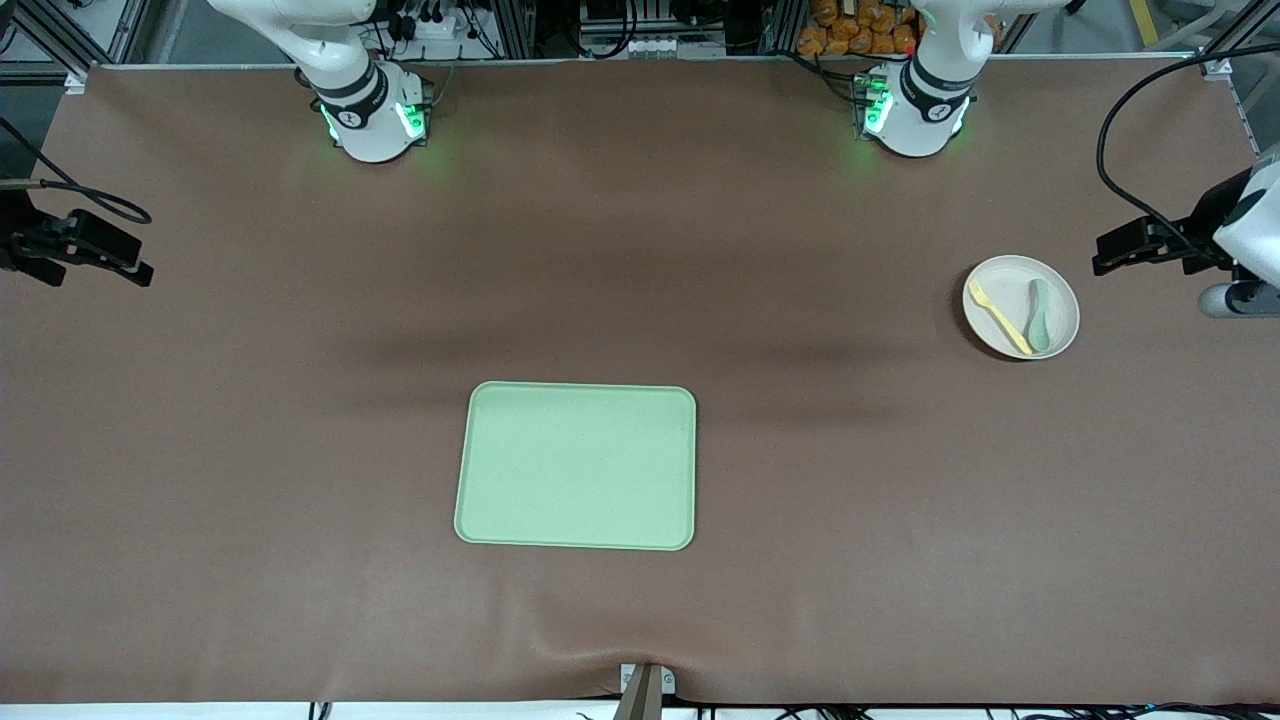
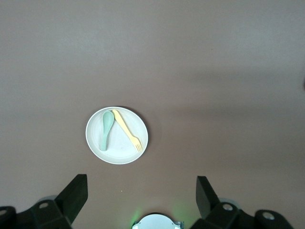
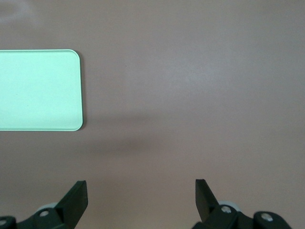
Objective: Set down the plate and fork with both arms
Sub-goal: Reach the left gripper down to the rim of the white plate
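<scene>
Brown matting covers the whole table [image 1: 640, 250], wrinkled a little at the edge nearest the front camera, with aluminium framing and cables along the robots' side. Taking the green tray [image 1: 577, 466] as the centre of a clock face laid over the front view, the plate [image 1: 1003, 333] lies at about two o'clock, well apart from it, toward the left arm's end of the table. On the plate rest the fork [image 1: 999, 316] and a grey-green spoon [image 1: 1039, 314], side by side; seen on the plate's own dial in the front view, the fork runs from tines near ten o'clock to its handle end near six, and the spoon lies toward three o'clock. In the left wrist view the fork's handle end and the spoon's bowl meet in a narrow V.

As for progress, nothing of the task looks done: plate and fork are untouched on bare matting, and the tray holds nothing. I judge both the lifting and the setting down are still ahead, presumably onto the tray.

At the plate's three o'clock, just off its rim and up in the air, hangs the left gripper [image 2: 141, 191], fingers spread wide and holding nothing. At the tray's ten o'clock, over bare matting at the right arm's end, waits the right gripper [image 3: 141, 193], likewise spread and empty.

No brand, label or writing can be read anywhere; the marks on the arm bases are too small to tell
</scene>
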`<state>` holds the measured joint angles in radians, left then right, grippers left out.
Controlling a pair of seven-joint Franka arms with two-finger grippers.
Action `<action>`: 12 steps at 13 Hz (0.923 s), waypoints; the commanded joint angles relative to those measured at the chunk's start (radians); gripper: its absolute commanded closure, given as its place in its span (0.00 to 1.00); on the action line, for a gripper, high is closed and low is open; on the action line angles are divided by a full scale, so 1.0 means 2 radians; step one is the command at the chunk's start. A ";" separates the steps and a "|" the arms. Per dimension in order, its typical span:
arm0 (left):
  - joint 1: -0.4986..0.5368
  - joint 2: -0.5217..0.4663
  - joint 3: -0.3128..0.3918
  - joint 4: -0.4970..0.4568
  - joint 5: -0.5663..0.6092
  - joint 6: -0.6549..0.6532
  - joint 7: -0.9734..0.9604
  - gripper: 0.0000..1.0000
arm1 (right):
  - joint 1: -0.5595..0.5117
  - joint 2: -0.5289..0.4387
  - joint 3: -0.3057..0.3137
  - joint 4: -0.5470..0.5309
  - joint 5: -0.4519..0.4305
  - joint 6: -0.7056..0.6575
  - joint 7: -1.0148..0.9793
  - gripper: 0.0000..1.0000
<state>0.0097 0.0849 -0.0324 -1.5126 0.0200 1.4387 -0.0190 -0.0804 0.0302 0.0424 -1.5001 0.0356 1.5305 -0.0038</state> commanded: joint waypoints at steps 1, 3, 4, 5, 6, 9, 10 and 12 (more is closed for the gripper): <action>0.004 0.005 -0.002 -0.005 0.011 -0.005 -0.002 0.00 | -0.010 0.003 0.006 0.008 0.008 -0.007 -0.007 0.00; 0.004 0.009 -0.002 -0.011 0.012 -0.005 -0.002 0.00 | -0.010 0.003 0.007 0.008 0.008 -0.007 -0.007 0.00; 0.005 0.010 -0.002 -0.015 0.012 -0.004 -0.002 0.00 | -0.010 0.003 0.006 0.008 0.010 -0.007 -0.007 0.00; 0.008 0.010 -0.002 -0.021 0.012 -0.001 -0.001 0.00 | -0.010 0.003 0.006 0.008 0.010 -0.007 -0.007 0.00; 0.014 0.010 -0.002 -0.027 0.012 0.003 -0.001 0.00 | -0.010 0.003 0.006 0.008 0.010 -0.007 -0.007 0.00; 0.015 0.010 -0.002 -0.051 0.012 0.025 -0.001 0.00 | -0.010 0.003 0.006 0.008 0.010 -0.007 -0.007 0.00; 0.018 0.010 -0.002 -0.059 0.012 0.033 -0.001 0.00 | -0.010 0.003 0.006 0.008 0.010 -0.007 -0.007 0.00; 0.023 0.009 -0.002 -0.081 0.012 0.054 0.000 0.00 | -0.010 0.003 0.006 0.008 0.010 -0.007 -0.007 0.00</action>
<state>0.0447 0.1164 -0.0317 -1.6263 0.0232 1.5044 -0.0195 -0.0804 0.0303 0.0425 -1.5001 0.0373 1.5304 -0.0039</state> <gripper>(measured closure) 0.000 0.000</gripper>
